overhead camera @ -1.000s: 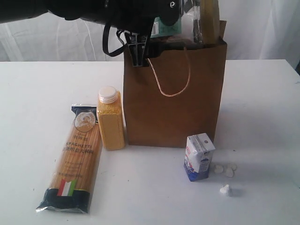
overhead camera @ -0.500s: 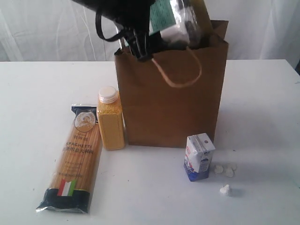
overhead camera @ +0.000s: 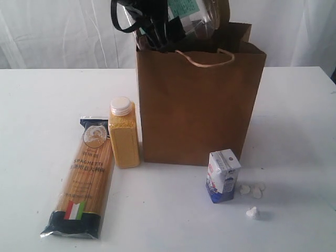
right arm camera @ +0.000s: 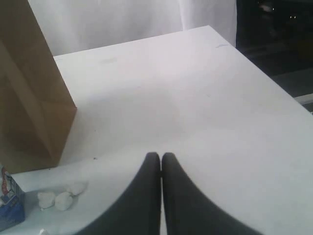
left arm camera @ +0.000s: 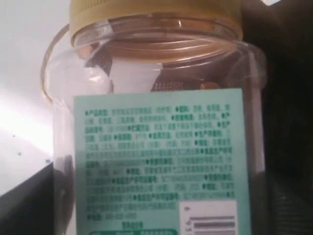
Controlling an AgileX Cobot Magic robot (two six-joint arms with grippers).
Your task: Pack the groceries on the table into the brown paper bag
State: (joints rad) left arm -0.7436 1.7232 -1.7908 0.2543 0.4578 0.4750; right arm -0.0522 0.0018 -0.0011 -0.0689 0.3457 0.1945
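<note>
My left gripper [overhead camera: 157,25] is opening around the gold-lidded clear jar [overhead camera: 191,17], tilted at the open mouth of the brown paper bag [overhead camera: 197,113]. The left wrist view is filled by the jar [left arm camera: 156,147] with its green label and gold lid [left arm camera: 156,14]; dark fingers [left arm camera: 27,208] flank its sides. On the table [overhead camera: 42,105] lie the spaghetti packet [overhead camera: 86,178], the yellow-grain bottle [overhead camera: 124,134] and the small white-blue carton [overhead camera: 223,176]. My right gripper [right arm camera: 161,157] is shut and empty above the table [right arm camera: 195,88], right of the bag [right arm camera: 29,98].
A few small white lumps [overhead camera: 253,190] lie right of the carton, one more [overhead camera: 252,212] nearer the front. In the right wrist view the lumps [right arm camera: 56,198] and the carton [right arm camera: 10,205] sit near the bag's foot. White curtains hang behind.
The left arm has turned the jar a little at the bag's mouth. The bag's top has shifted right and its front handle has flipped up onto the rim. The right gripper is still.
</note>
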